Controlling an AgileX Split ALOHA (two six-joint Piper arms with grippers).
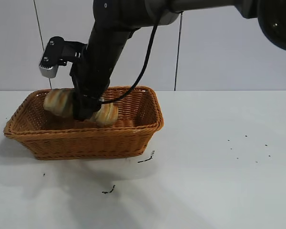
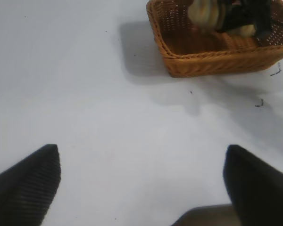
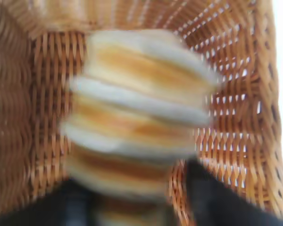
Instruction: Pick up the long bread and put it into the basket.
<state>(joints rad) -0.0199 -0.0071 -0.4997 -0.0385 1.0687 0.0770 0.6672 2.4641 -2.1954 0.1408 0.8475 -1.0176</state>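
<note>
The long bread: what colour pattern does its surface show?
Golden-tan with crosswise orange-brown and pale stripes; clearest in the right wrist view.

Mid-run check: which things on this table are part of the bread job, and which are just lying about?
In the job:
- long bread, inside the basket
- basket
- right gripper, down in the basket at the bread

Lying about:
- dark scraps on the table in front of the basket
- small dark specks farther right
- left gripper, fingers open, idle over bare table
</note>
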